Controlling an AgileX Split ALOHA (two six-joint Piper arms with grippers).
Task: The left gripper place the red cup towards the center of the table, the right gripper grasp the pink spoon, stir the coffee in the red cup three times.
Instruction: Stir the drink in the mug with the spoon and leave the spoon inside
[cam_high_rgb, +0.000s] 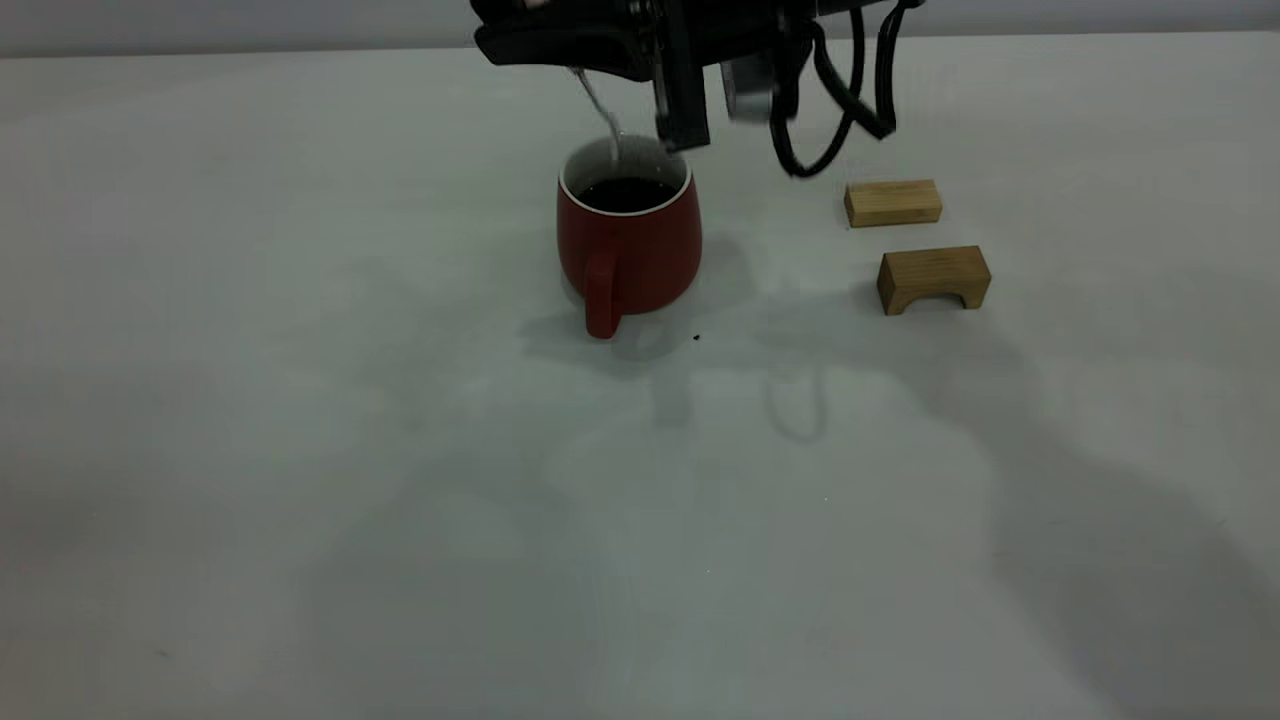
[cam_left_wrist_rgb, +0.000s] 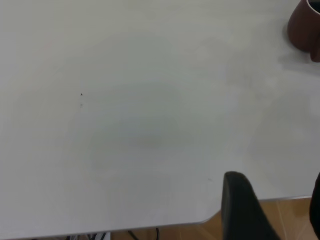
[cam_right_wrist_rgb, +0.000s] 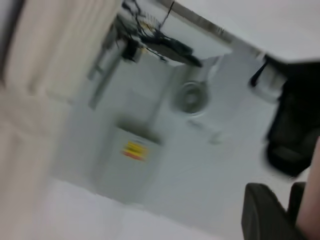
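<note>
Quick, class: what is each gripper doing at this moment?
Left gripper: away from the red cup; part open.
Right gripper: shut on the pink spoon, above the cup.

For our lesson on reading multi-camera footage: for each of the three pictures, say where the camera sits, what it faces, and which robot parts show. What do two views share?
Exterior view: faces the arms across the large off-white table, seeing the dark red ceramic cup, two wooden blocks and the right gripper above the cup.
Left wrist view: looks down at table; two dark fingers show.
Right wrist view: tilted toward the room; dark fingers show.
Shared: the red cup appears in the exterior and left wrist views.
</note>
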